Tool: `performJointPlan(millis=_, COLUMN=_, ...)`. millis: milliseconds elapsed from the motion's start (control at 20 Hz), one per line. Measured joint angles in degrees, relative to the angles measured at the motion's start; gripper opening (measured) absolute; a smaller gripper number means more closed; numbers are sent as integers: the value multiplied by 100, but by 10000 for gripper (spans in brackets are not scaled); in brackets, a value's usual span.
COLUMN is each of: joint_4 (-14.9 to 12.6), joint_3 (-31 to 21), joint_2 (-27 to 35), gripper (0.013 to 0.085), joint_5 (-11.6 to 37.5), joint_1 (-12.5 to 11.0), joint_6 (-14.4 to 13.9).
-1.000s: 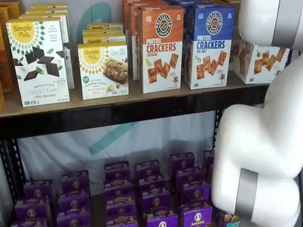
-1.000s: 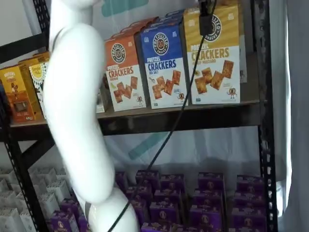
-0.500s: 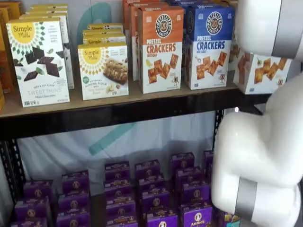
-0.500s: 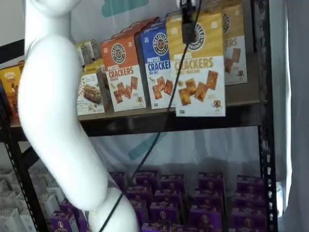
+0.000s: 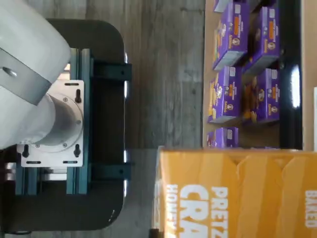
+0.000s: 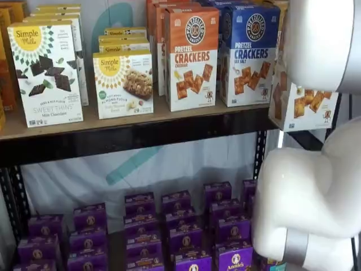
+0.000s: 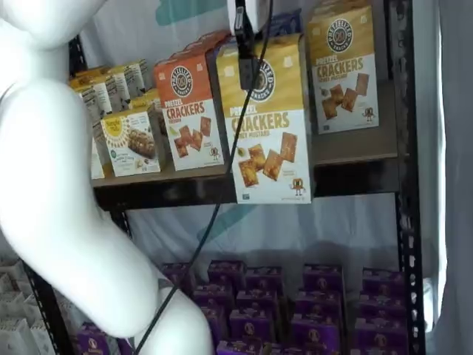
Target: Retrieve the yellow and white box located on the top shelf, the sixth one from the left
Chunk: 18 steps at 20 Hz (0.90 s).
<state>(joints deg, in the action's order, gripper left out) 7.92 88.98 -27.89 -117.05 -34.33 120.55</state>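
Observation:
The yellow and white box (image 7: pixel 270 122) hangs in front of the top shelf (image 7: pixel 355 176), off the board and hiding the blue box behind it. My gripper (image 7: pixel 246 70) is shut on its top, with one black finger down the box's front and a cable beside it. In a shelf view the box (image 6: pixel 304 104) shows only its white lower part, beside my white arm and past the shelf rail (image 6: pixel 141 135). The wrist view shows its yellow upper part (image 5: pixel 237 193) close up. A second yellow and white box (image 7: pixel 344 70) still stands on the shelf.
An orange cracker box (image 6: pixel 190 62), a blue cracker box (image 6: pixel 248 53) and Simple Mills boxes (image 6: pixel 45 73) stand on the top shelf. Purple boxes (image 7: pixel 295 296) fill the lower shelf. My white arm (image 7: pixel 59 185) and a black upright (image 7: pixel 403 148) flank the held box.
The held box has come out from the shelf and a little lower, moving left across one shelf view. The box behind it now shows on the shelf. My arm has swung with it.

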Motion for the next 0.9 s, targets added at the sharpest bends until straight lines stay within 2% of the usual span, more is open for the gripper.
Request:
performJointPlan(millis=400, joint_4=-106, joint_3=-495, joint_2=-440, gripper=610, joint_5=-41, joint_1=486, joint_6=-428)
performJointPlan(millis=700, joint_4=-105, joint_3=-733, joint_2=-668, gripper=610, joint_5=-90, joint_1=731, joint_6=-677)
performJointPlan(millis=900, joint_4=-97, joint_3=-819, joint_2=-759, gripper=610, joint_5=-112, joint_1=813, joint_6=-765)
